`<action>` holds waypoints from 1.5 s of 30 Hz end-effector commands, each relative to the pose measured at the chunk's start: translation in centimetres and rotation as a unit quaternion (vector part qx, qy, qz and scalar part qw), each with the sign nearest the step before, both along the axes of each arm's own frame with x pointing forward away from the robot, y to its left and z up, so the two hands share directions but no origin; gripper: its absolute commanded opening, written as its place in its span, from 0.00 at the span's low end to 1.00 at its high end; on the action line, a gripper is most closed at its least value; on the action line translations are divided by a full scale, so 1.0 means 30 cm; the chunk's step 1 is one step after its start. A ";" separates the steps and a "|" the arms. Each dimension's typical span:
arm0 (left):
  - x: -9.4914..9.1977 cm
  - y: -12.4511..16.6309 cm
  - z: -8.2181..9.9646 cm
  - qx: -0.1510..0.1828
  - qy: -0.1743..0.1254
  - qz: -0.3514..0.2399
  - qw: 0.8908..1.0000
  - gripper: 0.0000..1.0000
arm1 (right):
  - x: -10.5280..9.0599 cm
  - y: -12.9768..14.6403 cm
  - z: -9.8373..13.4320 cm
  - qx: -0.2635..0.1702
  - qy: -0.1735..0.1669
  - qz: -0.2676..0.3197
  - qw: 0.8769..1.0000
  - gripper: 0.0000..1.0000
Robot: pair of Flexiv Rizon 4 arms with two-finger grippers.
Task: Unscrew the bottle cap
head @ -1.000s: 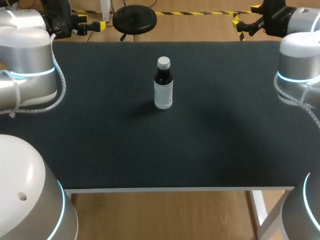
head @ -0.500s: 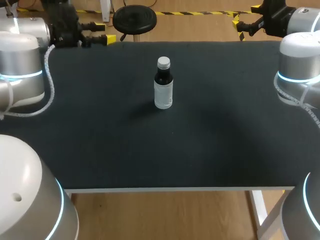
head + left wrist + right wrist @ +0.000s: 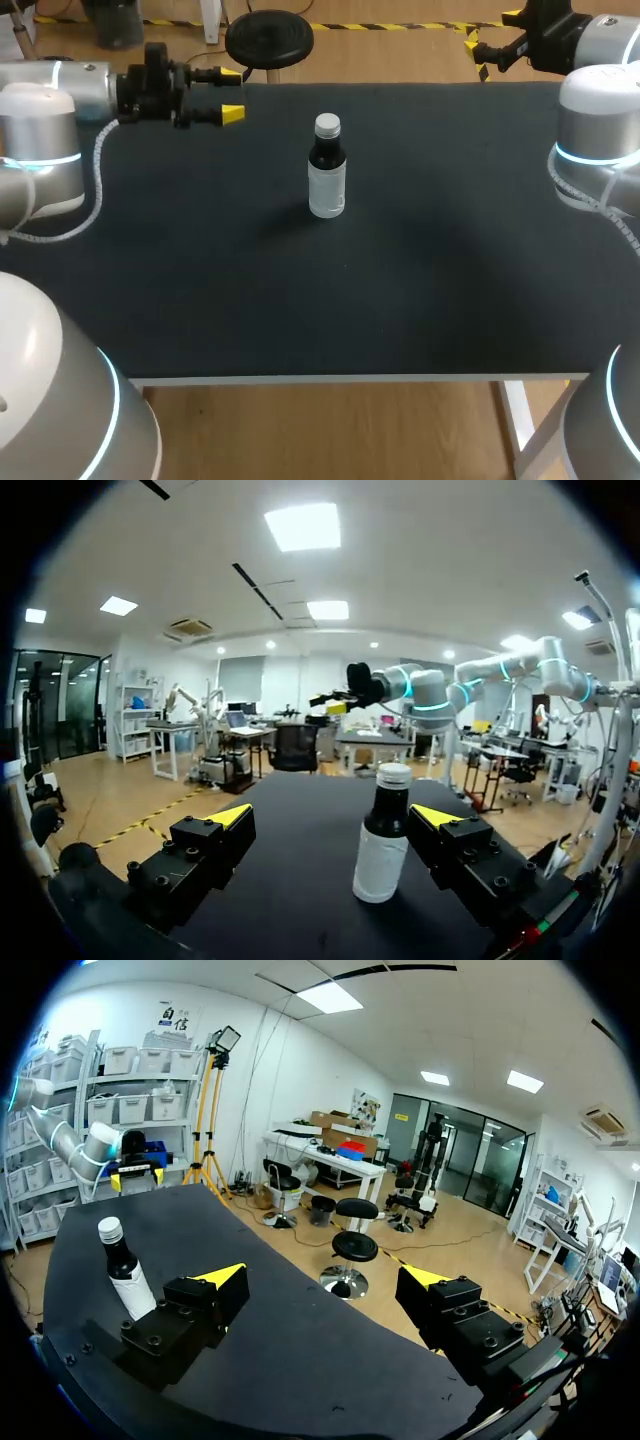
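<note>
A small bottle (image 3: pixel 327 178) with a dark neck, a white label and a pale cap (image 3: pixel 327 125) stands upright on the black table, back of centre. My left gripper (image 3: pixel 232 93) hovers open to the bottle's left, fingers pointing at it, a hand's width away. From the left wrist the bottle (image 3: pixel 380 845) stands ahead of the open gripper (image 3: pixel 335 815), nearer one finger, cap (image 3: pixel 392 774) above the tips. My right gripper (image 3: pixel 490 33) is open past the table's back right corner. In the right wrist view the bottle (image 3: pixel 125 1278) is far off beside the open gripper (image 3: pixel 325 1278).
The black tabletop (image 3: pixel 330 300) holds nothing but the bottle. Its front edge (image 3: pixel 350 378) is white. My own arm segments bulk at the front left corner (image 3: pixel 50 400) and along the right side (image 3: pixel 600 140).
My left arm has swung in from the back left corner, bringing its open gripper over the table toward the bottle. The right arm and the bottle have stayed put.
</note>
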State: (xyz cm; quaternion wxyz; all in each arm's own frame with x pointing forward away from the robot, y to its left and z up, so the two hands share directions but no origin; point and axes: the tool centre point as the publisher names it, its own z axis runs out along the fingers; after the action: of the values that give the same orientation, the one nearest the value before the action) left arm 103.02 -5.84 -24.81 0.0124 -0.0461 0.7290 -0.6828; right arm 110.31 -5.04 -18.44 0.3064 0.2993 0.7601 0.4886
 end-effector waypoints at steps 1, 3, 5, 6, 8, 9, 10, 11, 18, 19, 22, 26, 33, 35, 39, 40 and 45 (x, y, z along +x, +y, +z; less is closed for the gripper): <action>0.023 -0.056 -0.058 -0.029 0.002 -0.071 0.997 1.00 | 0.002 0.000 0.000 -0.001 0.001 0.000 1.000 1.00; 0.013 -0.090 -0.080 -0.029 0.003 -0.087 0.996 1.00 | 0.002 0.000 0.000 -0.001 0.001 0.000 1.000 1.00; 0.001 -0.122 -0.095 -0.035 0.002 -0.102 0.994 1.00 | 0.002 0.000 0.000 -0.001 0.001 0.000 1.000 1.00; -0.004 -0.140 -0.101 -0.037 0.003 -0.107 0.994 1.00 | 0.002 0.000 0.000 -0.001 0.001 0.000 1.000 1.00; -0.016 -0.174 -0.111 -0.044 0.002 -0.121 0.992 1.00 | 0.002 0.000 0.000 -0.001 0.001 0.000 1.000 1.00; -0.023 -0.192 -0.115 -0.045 0.002 -0.128 0.991 1.00 | 0.002 0.000 0.000 -0.001 0.001 0.000 1.000 1.00; -0.029 -0.209 -0.119 -0.044 0.002 -0.130 0.991 1.00 | 0.002 0.000 0.000 -0.001 0.001 0.000 1.000 1.00; -0.036 -0.226 -0.122 -0.042 0.001 -0.139 0.989 1.00 | 0.002 0.000 0.000 -0.001 0.001 0.000 1.000 1.00; -0.073 -0.299 -0.129 -0.045 -0.003 -0.191 0.980 1.00 | 0.002 0.000 0.000 -0.001 0.001 0.000 1.000 1.00; -0.075 -0.305 -0.130 -0.047 -0.003 -0.195 0.980 1.00 | 0.002 0.000 0.000 -0.001 0.001 0.000 1.000 1.00; -0.087 -0.323 -0.135 -0.051 -0.002 -0.208 0.977 1.00 | 0.002 0.000 0.000 -0.001 0.001 0.000 1.000 1.00; -0.104 -0.348 -0.138 -0.050 0.000 -0.226 0.973 1.00 | 0.002 0.000 0.000 -0.001 0.001 0.000 1.000 1.00; -0.138 -0.391 -0.137 -0.038 -0.001 -0.254 0.967 1.00 | 0.002 0.000 0.000 -0.001 0.001 0.000 1.000 1.00; -0.152 -0.404 -0.135 -0.034 -0.003 -0.259 0.965 1.00 | 0.002 0.000 0.000 -0.001 0.001 0.000 1.000 1.00; -0.172 -0.433 -0.134 -0.031 -0.003 -0.272 0.962 1.00 | 0.002 0.000 0.000 -0.001 0.001 0.000 1.000 1.00; -0.175 -0.438 -0.134 -0.032 -0.003 -0.275 0.961 1.00 | 0.002 0.000 0.000 -0.001 0.001 0.000 1.000 1.00; -0.185 -0.463 -0.143 -0.034 0.000 -0.285 0.958 1.00 | 0.002 0.000 0.000 -0.001 0.001 0.000 1.000 1.00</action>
State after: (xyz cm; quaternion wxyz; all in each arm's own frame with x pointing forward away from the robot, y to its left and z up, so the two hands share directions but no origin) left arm 96.90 -19.29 -28.55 -0.1670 0.1483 0.6951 -0.6833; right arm 110.31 -5.05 -18.44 0.3065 0.2994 0.7601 0.4886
